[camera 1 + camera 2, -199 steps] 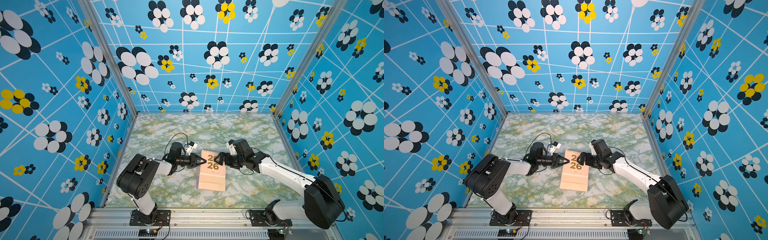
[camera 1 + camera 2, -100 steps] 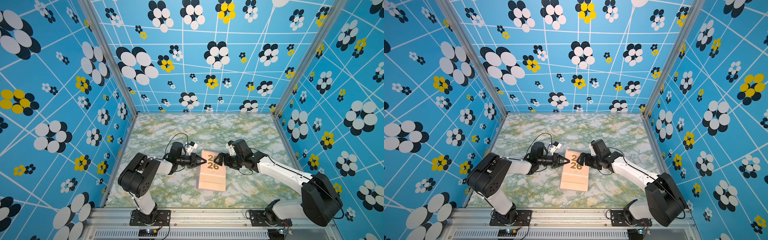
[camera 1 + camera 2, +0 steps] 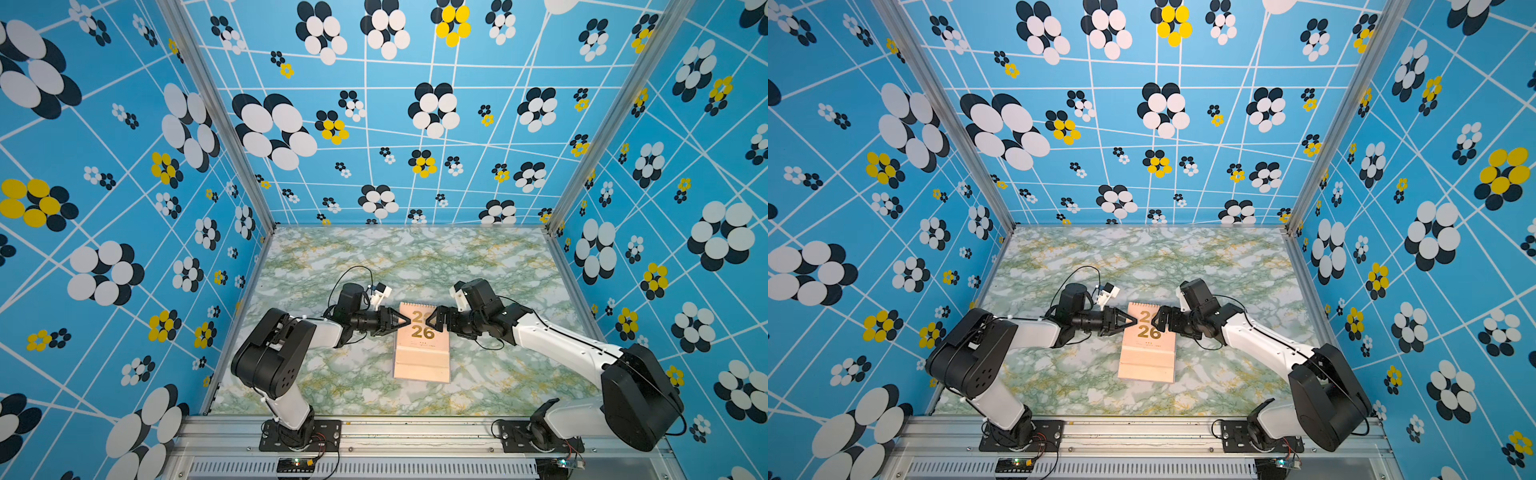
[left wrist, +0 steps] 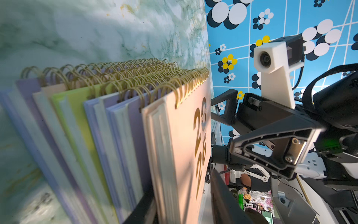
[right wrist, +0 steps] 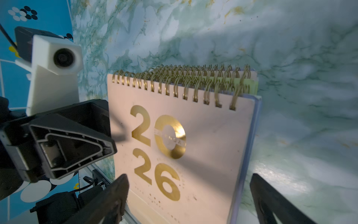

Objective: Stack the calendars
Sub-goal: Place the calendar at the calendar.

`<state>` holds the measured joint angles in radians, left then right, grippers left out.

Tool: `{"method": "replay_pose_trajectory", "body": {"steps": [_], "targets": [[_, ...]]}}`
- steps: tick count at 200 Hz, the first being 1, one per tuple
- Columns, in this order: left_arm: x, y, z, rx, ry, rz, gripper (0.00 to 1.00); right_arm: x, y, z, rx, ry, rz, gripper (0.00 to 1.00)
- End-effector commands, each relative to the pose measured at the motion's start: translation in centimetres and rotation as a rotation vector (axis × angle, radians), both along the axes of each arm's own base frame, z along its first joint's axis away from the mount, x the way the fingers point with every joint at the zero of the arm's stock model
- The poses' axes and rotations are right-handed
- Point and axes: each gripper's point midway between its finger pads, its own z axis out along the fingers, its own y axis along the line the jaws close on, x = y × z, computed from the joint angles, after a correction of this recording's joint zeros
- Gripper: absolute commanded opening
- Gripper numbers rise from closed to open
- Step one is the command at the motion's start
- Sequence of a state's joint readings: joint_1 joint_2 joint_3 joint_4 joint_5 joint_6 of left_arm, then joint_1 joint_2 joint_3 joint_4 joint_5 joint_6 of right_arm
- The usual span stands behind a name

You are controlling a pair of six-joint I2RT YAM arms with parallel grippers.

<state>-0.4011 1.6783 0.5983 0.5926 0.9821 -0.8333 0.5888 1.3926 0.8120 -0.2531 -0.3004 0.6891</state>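
On the marble-patterned table (image 3: 353,266), reading left to right.

The left arm (image 3: 320,332) comes in low from the left side toward the middle. I see the left gripper (image 3: 405,323) at the left edge of the stack, close to the spiral end. In the left wrist view its fingers (image 4: 222,194) sit either side of the uppermost cover's edge, with a pale sliver between the upper one and the cover. The jaws are parted and pinch nothing.

The calendars (image 3: 422,357) lie in one pile at the table's centre, between the two grippers.
- On top is a peach-pink calendar (image 3: 1146,349) with gold "20 26", lying face up.
- Edge-on in the left wrist view I count six. From the table up they are lavender, peach-pink, a yellow-green calendar (image 4: 77,116), two lavender, then the top one.
- The gold wire bindings (image 5: 174,85) are all at the far end, away from the arm bases. They are staggered, so the pile is not square.

The right gripper (image 3: 432,322) hangs over the right part of the top cover, by the digits. Its fingers (image 5: 116,194) are spread wide in the right wrist view and nothing is held. I cannot tell whether a fingertip touches the cover.

The right arm (image 3: 561,345) reaches in from the right side.
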Motion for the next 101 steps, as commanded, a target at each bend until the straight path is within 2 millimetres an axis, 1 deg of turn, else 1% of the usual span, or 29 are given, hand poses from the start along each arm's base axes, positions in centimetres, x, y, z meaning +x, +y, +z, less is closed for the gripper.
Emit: {"method": "replay_pose_trajectory", "body": {"steps": [1,25,28,29,31,34,52,81,101], "targets": [[0.9,0.3,0.5,0.027,-0.042,0.03,0.54,-0.1,0.3,0.0,-0.002,0.005,0.005,0.99],[0.9,0.6,0.8,0.053,-0.058,0.041,0.73,-0.1,0.3,0.0,-0.002,0.005,0.005,0.99],[0.9,0.7,0.9,0.062,-0.062,0.044,0.81,-0.1,0.3,0.0,-0.003,0.005,0.005,0.99],[1.0,0.7,0.9,0.064,-0.064,0.045,0.86,-0.1,0.3,0.0,-0.003,0.005,0.005,0.99],[0.9,0.7,0.9,0.071,-0.066,0.046,0.93,-0.1,0.4,0.0,-0.001,0.005,0.005,0.99],[0.9,0.8,1.0,0.081,-0.07,0.048,1.0,-0.1,0.3,0.0,-0.003,0.004,0.004,0.99],[0.7,1.6,1.3,0.166,-0.105,0.059,0.99,-0.1,0.3,0.0,-0.005,0.004,0.004,0.99],[0.3,3.5,1.8,0.345,-0.179,0.094,1.0,-0.1,0.4,0.1,-0.007,0.001,0.003,0.99],[-0.1,4.5,2.3,0.415,-0.215,0.111,0.99,0.1,0.4,0.2,-0.008,-0.002,0.002,0.99]]}}
